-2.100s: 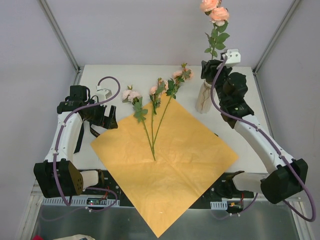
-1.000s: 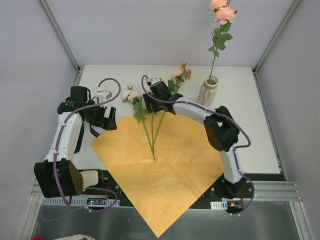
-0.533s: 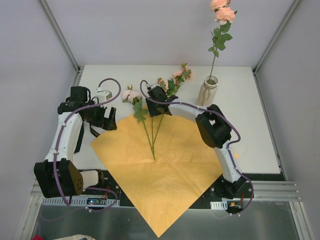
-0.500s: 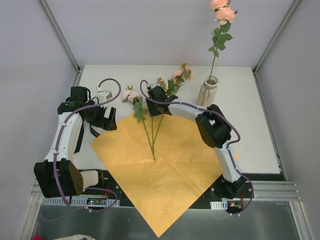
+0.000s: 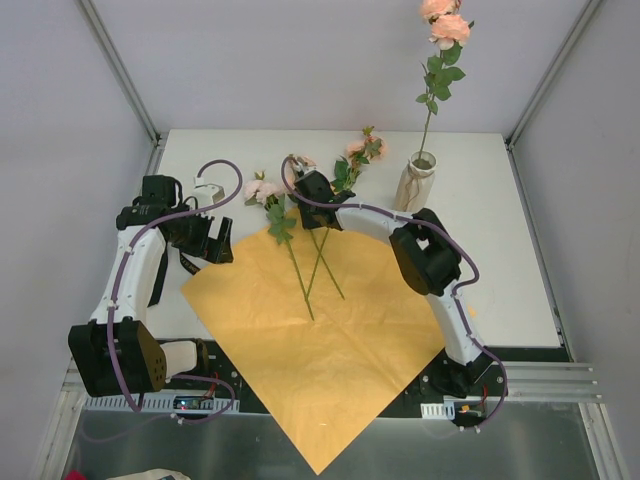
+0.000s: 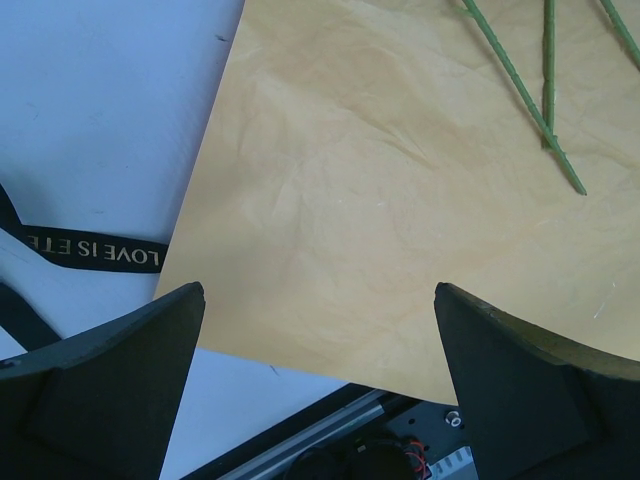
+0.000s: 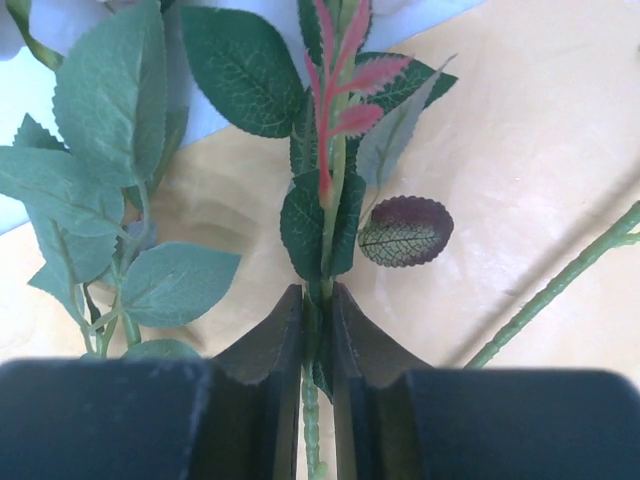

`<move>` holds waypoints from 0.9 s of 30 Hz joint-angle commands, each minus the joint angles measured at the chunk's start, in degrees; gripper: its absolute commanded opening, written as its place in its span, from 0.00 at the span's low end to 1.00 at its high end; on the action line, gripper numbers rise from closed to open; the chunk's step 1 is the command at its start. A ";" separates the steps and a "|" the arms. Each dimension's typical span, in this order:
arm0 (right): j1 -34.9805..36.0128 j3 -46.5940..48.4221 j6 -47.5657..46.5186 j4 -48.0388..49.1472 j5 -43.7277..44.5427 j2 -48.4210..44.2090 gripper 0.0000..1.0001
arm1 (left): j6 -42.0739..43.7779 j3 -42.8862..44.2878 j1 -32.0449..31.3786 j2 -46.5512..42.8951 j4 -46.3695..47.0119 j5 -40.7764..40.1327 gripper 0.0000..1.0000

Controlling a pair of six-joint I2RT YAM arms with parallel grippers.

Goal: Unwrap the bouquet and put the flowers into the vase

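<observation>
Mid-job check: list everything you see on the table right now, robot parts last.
vase: one, pale beige, far right of the table
flower in the vase: one, peach-pink, upright
flowers on the paper: three, peach-pink with green stems, heads past the paper's far corner
paper: one sheet, orange, spread flat at centre
ribbon: one, black with pale lettering, left of the paper
left end effector: open, over the paper's left corner
right end effector: shut on the middle flower at its stem
</observation>
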 commanded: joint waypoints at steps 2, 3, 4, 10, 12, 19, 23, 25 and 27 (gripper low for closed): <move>-0.85 2.75 1.27 2.40 2.96 -4.17 0.03 | 1.02 -0.19 0.55 -1.79 -0.53 -0.39 0.99; -1.11 3.01 1.28 2.67 3.14 -4.97 0.01 | 1.01 -0.11 0.64 -2.05 -0.44 -0.48 0.99; -1.03 3.10 1.19 3.63 3.05 -5.76 0.01 | 0.84 -0.11 0.64 -2.06 -0.53 -0.48 0.99; -1.56 2.40 -3.29 11.70 1.04 -16.30 0.01 | 0.66 -0.11 0.55 -2.67 -0.70 -0.83 0.99; -1.73 2.31 -5.65 14.95 0.33 -20.87 0.01 | -0.12 -0.20 0.64 -2.76 -0.62 -1.26 0.99; -2.34 -7.34 -17.24 34.37 -2.57 -38.95 0.01 | -3.55 -0.28 0.64 -1.97 -0.18 -2.85 0.99; -4.36 -11.74 -22.44 38.44 -5.29 -46.09 0.01 | -5.39 -0.28 0.64 -3.37 1.31 -5.04 0.99; -6.38 -14.20 -23.51 39.31 -7.05 -50.21 0.01 | -8.99 -0.20 0.90 -3.55 3.33 -12.90 0.99; -9.18 -17.18 -23.95 41.15 -8.19 -52.86 0.01 | -12.24 -0.72 2.83 -3.81 5.88 -16.81 0.99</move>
